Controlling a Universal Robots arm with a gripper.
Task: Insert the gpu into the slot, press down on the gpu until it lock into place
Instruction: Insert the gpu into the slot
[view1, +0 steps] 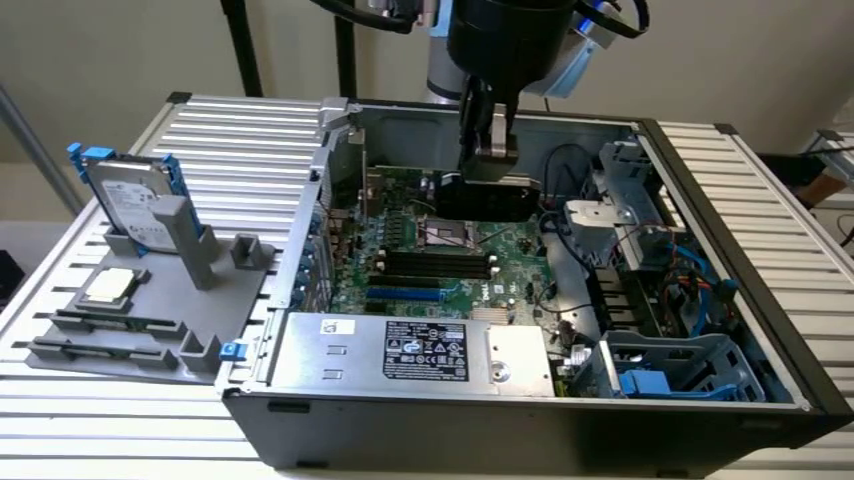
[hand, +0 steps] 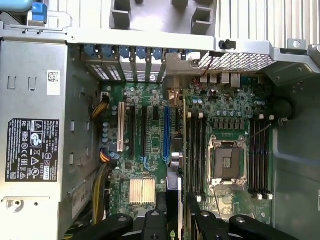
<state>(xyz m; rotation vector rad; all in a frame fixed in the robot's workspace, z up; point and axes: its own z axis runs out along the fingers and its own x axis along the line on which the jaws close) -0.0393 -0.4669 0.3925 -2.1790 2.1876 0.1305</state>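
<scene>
The hand (view1: 490, 150) reaches down into the open computer case (view1: 534, 430), clamped on the gpu (view1: 487, 198). It holds the gpu edge-down above the motherboard (view1: 514, 255), not seated. In the wrist view the gpu (hand: 175, 187) runs lengthwise just beside the bright-blue slot (hand: 166, 132), on the side toward the black memory slots (hand: 196, 150). The case sits on the slatted bench (view1: 787, 170).

One card (view1: 489, 196), one blue slot (view1: 403, 294), one white slot (hand: 120, 127), one power-supply box (view1: 400, 350) and one hard drive (view1: 131, 196) are counted.
</scene>
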